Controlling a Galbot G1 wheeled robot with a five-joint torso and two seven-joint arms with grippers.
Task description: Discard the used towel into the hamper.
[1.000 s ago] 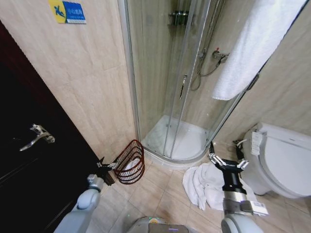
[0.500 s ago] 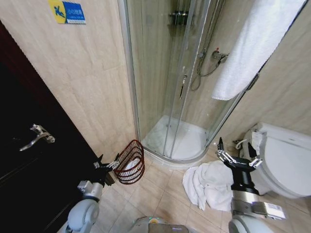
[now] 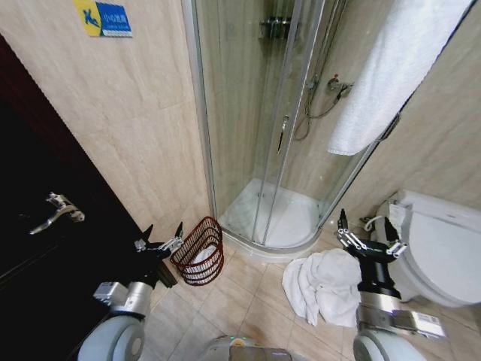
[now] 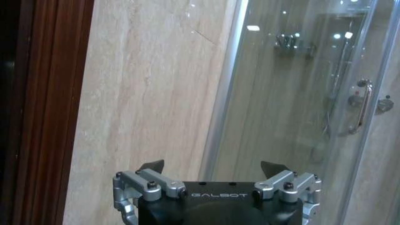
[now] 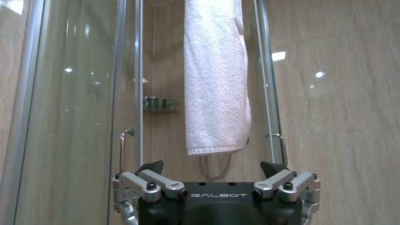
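Note:
A white towel (image 3: 325, 282) lies crumpled on the floor tiles between the shower and the toilet. The hamper (image 3: 200, 251), a dark reddish-brown wire basket, leans by the wall left of the shower, with something white inside. My right gripper (image 3: 368, 236) hangs open high above the towel, holding nothing. My left gripper (image 3: 162, 233) is open and empty, high above the hamper. In the left wrist view the left gripper (image 4: 213, 167) faces the tiled wall and shower glass. In the right wrist view the right gripper (image 5: 212, 167) faces a hanging towel (image 5: 216, 79).
A glass shower cabin (image 3: 270, 128) fills the middle. A second white towel (image 3: 394, 71) hangs at the upper right. A toilet (image 3: 440, 252) stands right of the floor towel. A dark door (image 3: 45, 248) with a metal handle (image 3: 58, 209) is at the left.
My left gripper has risen and drawn a little left, high above the hamper's rim. My right gripper has shifted right and slightly up over the floor towel. Towel and hamper have not moved.

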